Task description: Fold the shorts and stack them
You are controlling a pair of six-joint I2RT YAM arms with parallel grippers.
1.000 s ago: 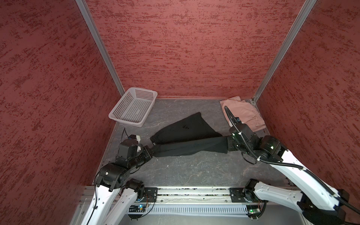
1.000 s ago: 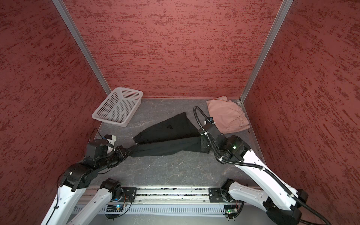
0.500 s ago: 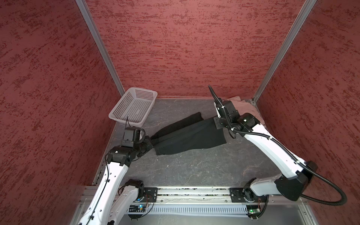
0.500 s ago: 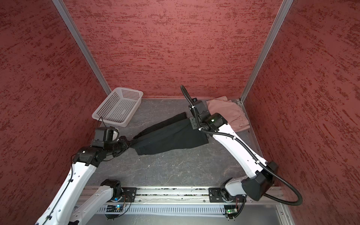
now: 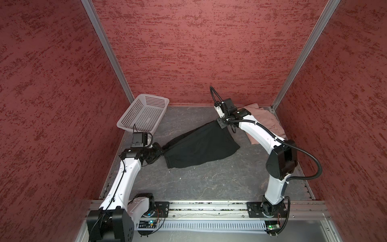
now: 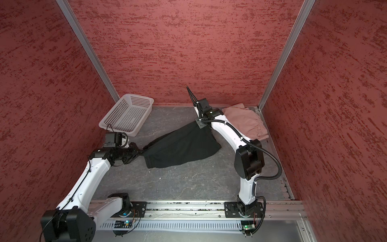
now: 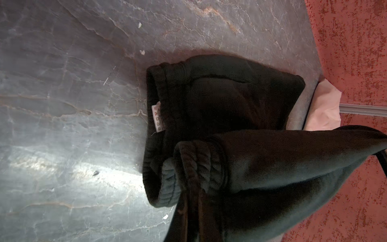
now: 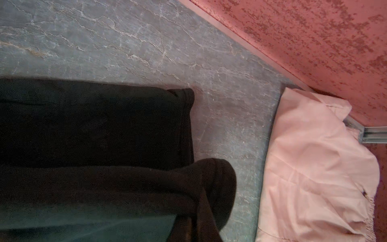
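Black shorts (image 5: 201,146) sit mid-table, stretched between both arms; the near part is draped on the grey marbled table (image 5: 199,184) and the far edge is lifted off it. The left gripper (image 5: 162,151) is at the shorts' left corner, clamped tight on bunched cloth. Its fingertips are buried in fabric in both top views. The left wrist view shows the black shorts with their ribbed waistband (image 7: 201,167), the table and the wall beyond. The right gripper (image 5: 218,123) is at the far right corner, raised above the table and pinched closed on the black cloth. Its tips are hidden behind its own bracket and the fabric, and the right wrist view shows the black shorts on the table, with the pink pair and the wall beyond. There is a white tag (image 7: 157,117) inside the waistband, with print too soft to read for sure. The pink shorts (image 5: 266,123) lie rumpled in the far right corner against the wall, partly covered by the right arm in both top views. They are apart from the black pair, with a strip of bare table between. Their gathered edge is cut off by the frame in the right wrist view. The white perforated basket (image 5: 154,96) is in the far left corner, its near rim partly hidden by the left wrist camera. It lies flat.
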